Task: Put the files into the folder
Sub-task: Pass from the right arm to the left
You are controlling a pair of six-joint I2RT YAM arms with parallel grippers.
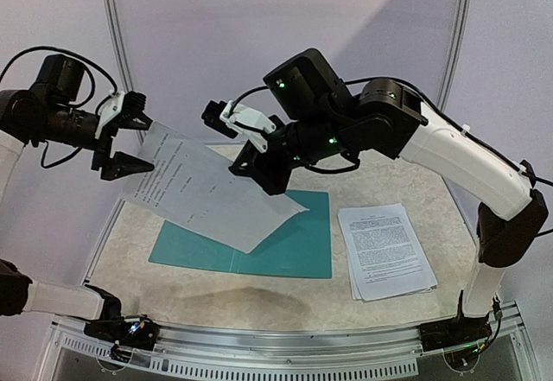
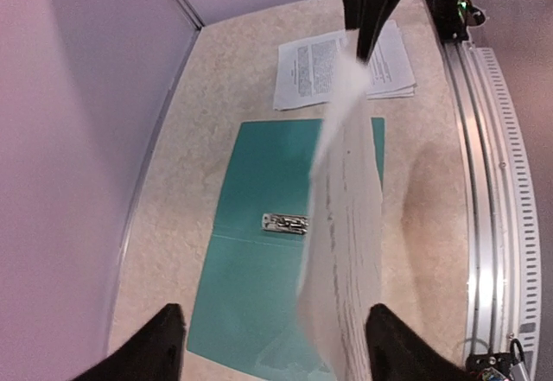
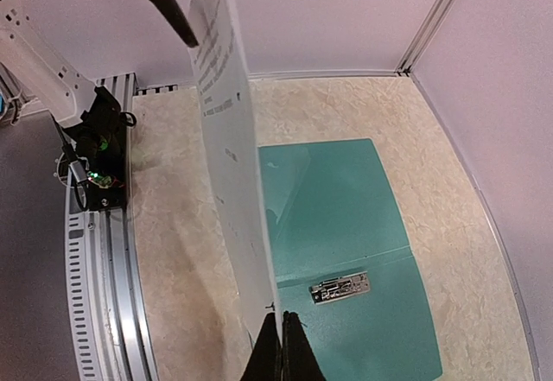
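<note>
Two black fingers of the right gripper (image 3: 281, 333) are pressed together on one end of a single sheet (image 1: 203, 191), pinching it in the air. The left gripper (image 2: 275, 320) stands with its fingers wide; the sheet's other end passes between them, nearer one finger than the other, and whether it touches that finger cannot be told.

The sheet is thin white paper with lines of small black print. It sags and curls between the two grippers, tilted above the folder's half toward 9 o'clock in the top view.

The folder (image 1: 302, 234) lies open and flat on the table (image 1: 259, 303). It is a smooth teal rectangle with a straight fold across its middle. At 3 o'clock of it, just beside it, rests the stack of files (image 1: 384, 251), white printed sheets slightly fanned at the edges. The tabletop is beige with a mottled, stone-like pattern.

Both wrist views show a small silver metal clip (image 2: 285, 222) on the folder beside the fold, which the raised sheet covers in the top view. Only the top view shows the sheet's printed face broadside; the wrist cameras see it nearly edge-on.
</note>
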